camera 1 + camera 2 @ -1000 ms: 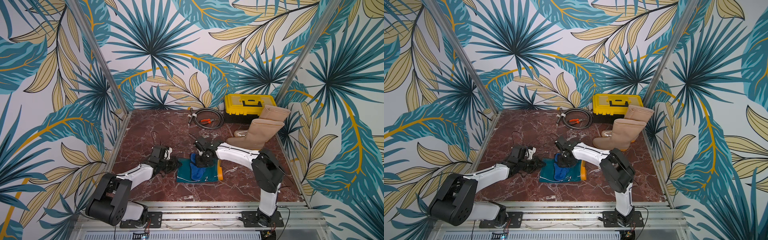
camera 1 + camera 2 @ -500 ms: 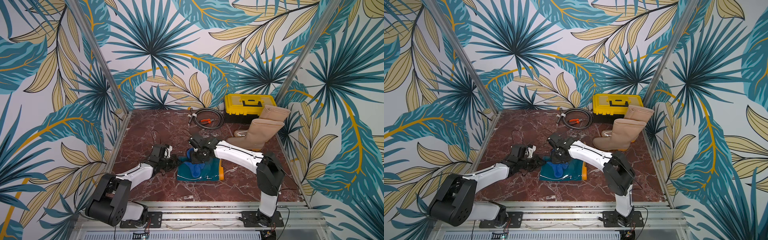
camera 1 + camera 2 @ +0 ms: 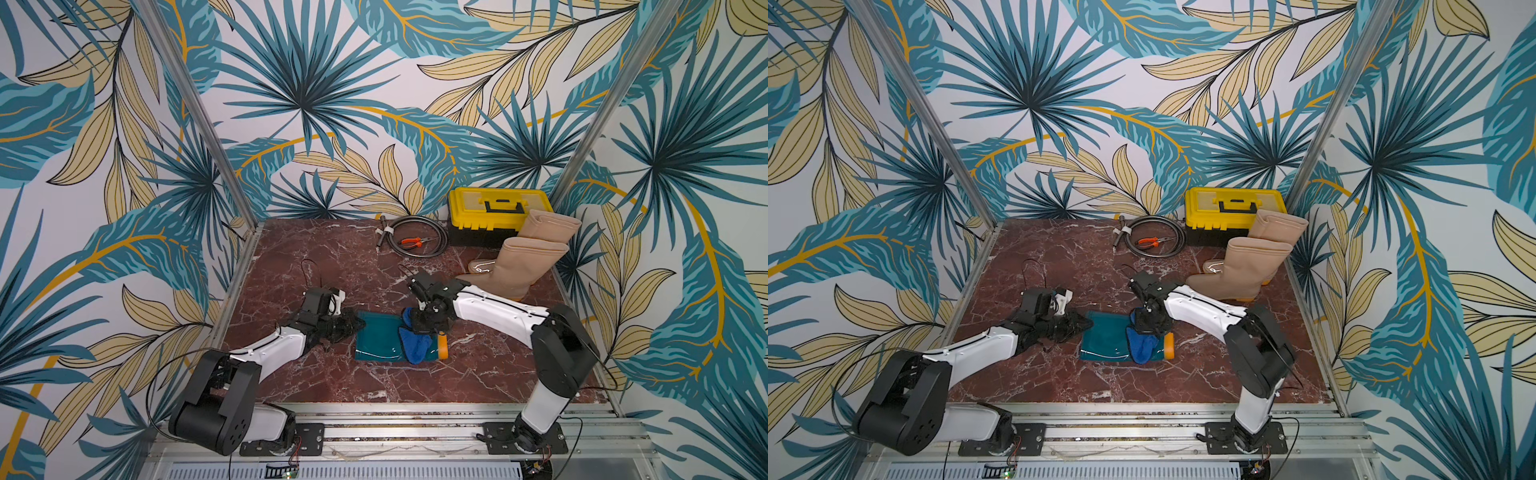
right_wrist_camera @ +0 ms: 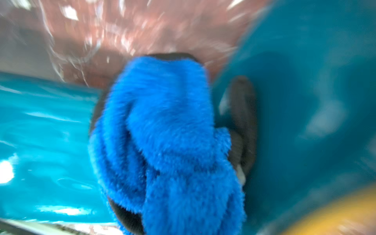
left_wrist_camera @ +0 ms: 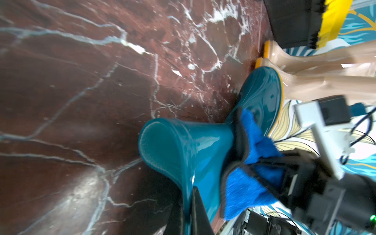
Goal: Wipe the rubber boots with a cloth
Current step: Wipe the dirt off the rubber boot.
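A dark teal rubber boot (image 3: 376, 340) (image 3: 1104, 336) lies on its side on the marble floor, orange sole to the right. My left gripper (image 3: 353, 326) (image 5: 188, 213) is shut on the rim of its shaft (image 5: 183, 146). The blue fluffy cloth (image 3: 415, 347) (image 3: 1140, 347) (image 4: 166, 132) is pinched in my right gripper (image 3: 424, 328), which is shut on it and presses it against the boot's ankle. It drapes over the foot toward the front. Two beige rubber boots (image 3: 523, 266) (image 3: 548, 224) stand upright at the back right.
A yellow toolbox (image 3: 498, 208) stands at the back wall beside the beige boots. A coiled hose (image 3: 440, 241) ringing orange pliers (image 3: 411, 242) lies left of it. Metal posts and patterned walls close in the floor, and a rail (image 3: 395, 432) runs along the front.
My right gripper slid the cloth left along the teal boot's shaft, then back right toward the foot and sole. The left arm has stayed where it was on the rim.
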`<state>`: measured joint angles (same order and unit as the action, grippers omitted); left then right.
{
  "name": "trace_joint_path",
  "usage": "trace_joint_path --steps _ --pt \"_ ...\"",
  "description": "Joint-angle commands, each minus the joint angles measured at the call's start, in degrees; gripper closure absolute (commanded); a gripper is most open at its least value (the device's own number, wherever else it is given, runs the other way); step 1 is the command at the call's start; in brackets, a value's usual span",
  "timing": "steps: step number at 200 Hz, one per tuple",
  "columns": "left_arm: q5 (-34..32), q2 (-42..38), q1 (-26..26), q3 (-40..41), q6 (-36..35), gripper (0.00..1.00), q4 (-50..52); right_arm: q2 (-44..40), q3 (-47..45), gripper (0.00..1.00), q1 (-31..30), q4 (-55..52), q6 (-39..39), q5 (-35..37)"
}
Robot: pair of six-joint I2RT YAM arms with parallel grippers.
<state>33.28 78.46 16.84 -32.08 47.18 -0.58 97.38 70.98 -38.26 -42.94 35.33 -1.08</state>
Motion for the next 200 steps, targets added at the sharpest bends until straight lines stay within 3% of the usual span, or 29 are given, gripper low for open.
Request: trace_joint_path --steps 1,41,65,95,145,173,200 --pt "-1.8 -0.9 -0.8 -0.2 0.1 1.0 -0.5 -1.1 0.2 1.0 -0.8 -3.6 0.2 3.3" --pt "-2.1 -2.0 -0.8 0.0 0.3 1.0 -0.5 8.6 12.8 1.0 -13.3 -2.4 1.5 0.8" --pt "-1.9 -1.9 -0.8 0.5 0.3 1.0 -0.5 14.9 18.3 1.0 -17.1 -3.4 1.3 -0.6" --pt "-1.8 -2.0 -0.8 0.7 0.2 1.0 -0.5 14.4 14.0 1.0 -14.8 -5.3 0.8 2.6" --pt "-1.6 -1.6 -0.8 0.5 -0.1 1.0 -0.5 0.2 -3.2 1.0 -0.3 -7.0 0.3 8.3" --pt "-1.6 -1.2 -0.8 0.5 0.0 1.0 -0.5 -2.2 -0.7 1.0 -1.0 -6.5 1.3 6.5" --pt "-1.7 -1.6 -0.8 0.8 0.5 1.0 -0.5 3.0 5.6 1.0 -8.3 -2.7 3.4 3.2"
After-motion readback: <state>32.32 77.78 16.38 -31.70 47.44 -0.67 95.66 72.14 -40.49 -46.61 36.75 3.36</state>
